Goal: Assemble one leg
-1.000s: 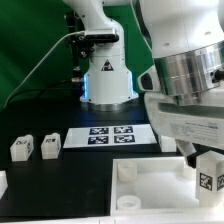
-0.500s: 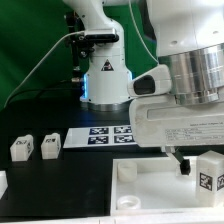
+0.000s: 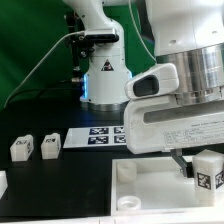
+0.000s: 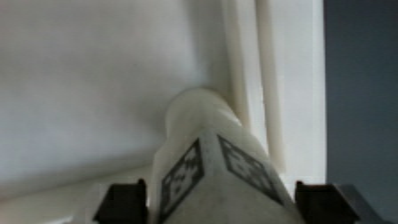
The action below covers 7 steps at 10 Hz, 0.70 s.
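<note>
Gripper holds the leg between its two fingers, closed on both sides of it, with the tag faces turned to the wrist camera. In the exterior view, the leg stands upright in the white panel's corner, at the exterior view's right. I judge the picking is done; the leg is already in a corner socket. Two more legs wait on the table.

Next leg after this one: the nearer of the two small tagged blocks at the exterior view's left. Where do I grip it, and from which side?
Take that leg from straight above, fingers closing on its two side faces. It lies on its side on the black table, clear space in front; the other leg sits close beside it, so one finger must slip into that narrow gap.
</note>
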Available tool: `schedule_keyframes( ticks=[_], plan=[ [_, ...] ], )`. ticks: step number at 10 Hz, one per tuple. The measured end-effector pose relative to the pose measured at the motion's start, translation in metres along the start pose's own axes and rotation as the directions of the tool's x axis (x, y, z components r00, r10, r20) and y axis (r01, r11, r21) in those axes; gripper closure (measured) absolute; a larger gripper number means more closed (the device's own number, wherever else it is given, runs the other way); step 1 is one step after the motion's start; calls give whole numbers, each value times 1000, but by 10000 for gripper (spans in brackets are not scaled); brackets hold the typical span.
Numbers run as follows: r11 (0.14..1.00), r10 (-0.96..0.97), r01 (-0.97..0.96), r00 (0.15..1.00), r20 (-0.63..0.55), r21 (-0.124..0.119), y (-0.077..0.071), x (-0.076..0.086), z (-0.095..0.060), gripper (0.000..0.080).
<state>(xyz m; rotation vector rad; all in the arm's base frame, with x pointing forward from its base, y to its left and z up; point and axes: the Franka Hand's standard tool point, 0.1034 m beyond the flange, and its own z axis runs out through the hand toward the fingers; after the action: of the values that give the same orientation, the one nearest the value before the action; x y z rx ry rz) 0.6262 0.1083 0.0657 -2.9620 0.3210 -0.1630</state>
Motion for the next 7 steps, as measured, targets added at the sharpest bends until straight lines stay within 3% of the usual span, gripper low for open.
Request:
schedule_keyframes(
  ticks=[3, 5, 7],
  plan=[
    [957, 290, -290, 957, -3, 6, 0, 1, -1, 397],
    [845, 534, -534, 845, 1, 6, -1, 0, 0, 395],
    [646, 763, -763, 646, 17, 12, -3, -1, 1, 394]
  ],
)
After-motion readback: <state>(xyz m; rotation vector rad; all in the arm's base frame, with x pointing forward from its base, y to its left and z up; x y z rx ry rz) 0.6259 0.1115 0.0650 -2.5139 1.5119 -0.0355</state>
